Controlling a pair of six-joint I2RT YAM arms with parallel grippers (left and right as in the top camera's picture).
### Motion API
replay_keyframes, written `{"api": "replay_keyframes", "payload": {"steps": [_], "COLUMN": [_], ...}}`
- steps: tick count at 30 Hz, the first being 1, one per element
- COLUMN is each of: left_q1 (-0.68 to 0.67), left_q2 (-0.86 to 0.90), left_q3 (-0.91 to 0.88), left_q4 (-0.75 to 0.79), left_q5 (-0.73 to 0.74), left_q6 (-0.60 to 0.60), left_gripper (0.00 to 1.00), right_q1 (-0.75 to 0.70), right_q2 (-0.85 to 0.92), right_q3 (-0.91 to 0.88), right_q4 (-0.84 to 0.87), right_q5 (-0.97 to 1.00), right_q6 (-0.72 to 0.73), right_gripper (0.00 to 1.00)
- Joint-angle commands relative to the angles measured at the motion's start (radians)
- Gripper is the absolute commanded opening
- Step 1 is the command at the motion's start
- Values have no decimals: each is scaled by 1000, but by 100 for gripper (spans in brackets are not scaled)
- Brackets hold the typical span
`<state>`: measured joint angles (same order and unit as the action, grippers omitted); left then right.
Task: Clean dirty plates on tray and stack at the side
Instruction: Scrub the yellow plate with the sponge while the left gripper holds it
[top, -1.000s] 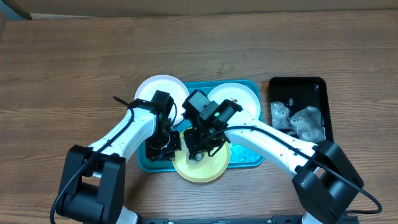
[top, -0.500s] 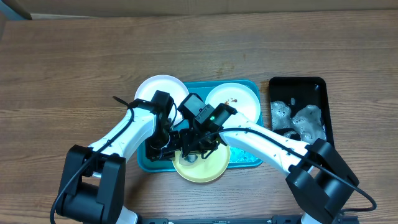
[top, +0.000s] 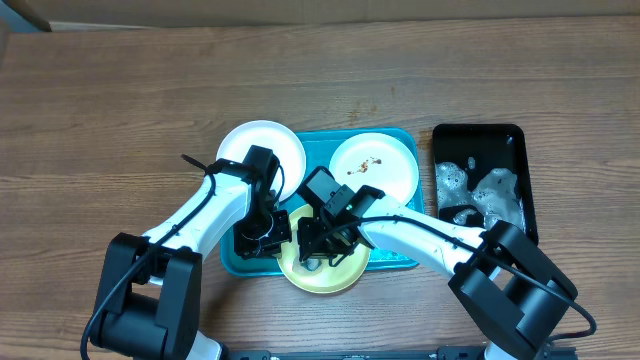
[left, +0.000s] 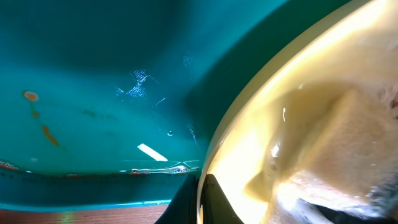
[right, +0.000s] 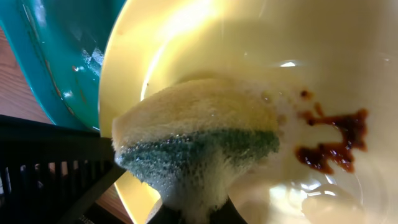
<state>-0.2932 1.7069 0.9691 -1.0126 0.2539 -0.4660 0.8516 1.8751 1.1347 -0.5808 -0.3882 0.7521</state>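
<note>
Right at the tray's (top: 317, 150) near edge, the yellow plate (top: 325, 278) hangs out over the rim and the wood. Both arms crowd together there. The left gripper (top: 278, 238) is pinched closed on the plate's left rim. The right gripper (top: 318, 250) is clamped on a sponge (right: 199, 137) that presses into the plate's hollow.

The tray is smooth turquoise plastic with rounded corners and a raised rim. The left white plate (top: 255, 148) overlaps its far-left corner, with part of it out over the table (top: 120, 100). The right white plate (top: 385, 170) lies inside the far-right corner. Just beside the tray on the right sits a glossy black tray (top: 480, 145) holding white foam, and only a thin strip of wood separates the two. Left of the tray and beyond it, the wood-grain table lies wide and bare.

The right wrist view shows what the arms hide from overhead. The sponge is soft yellow foam backed by a coarse green layer, and it is wet and sudsy. A brown smear (right: 329, 146) lies just beside it on the shiny plate. The left gripper's black body stands at the plate's rim.

The left wrist view shows the wet tray floor, where there are glints and a few orange-brown specks (left: 37, 118). It also shows the plate's thin curved edge running down to the dark fingers (left: 214, 196) at the bottom of the view.
</note>
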Motion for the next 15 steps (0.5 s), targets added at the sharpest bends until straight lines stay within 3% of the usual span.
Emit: {"api": "replay_keyframes", "payload": {"steps": [1,15], "left_q1": [-2,-2], "left_q2": [8,8], "left_q3": [-5,-5], "left_q4": [4,-8], "left_q5": [2,2], "left_q6": [-14,-14], "left_gripper": [4,4], "right_q1": [3,-49], "right_q2": [2,2], "right_q3": [-46,-61], "right_q4": [22,-28], "right_q5": [13,360], "right_q6": [9,0], "right_gripper": [4,4]}}
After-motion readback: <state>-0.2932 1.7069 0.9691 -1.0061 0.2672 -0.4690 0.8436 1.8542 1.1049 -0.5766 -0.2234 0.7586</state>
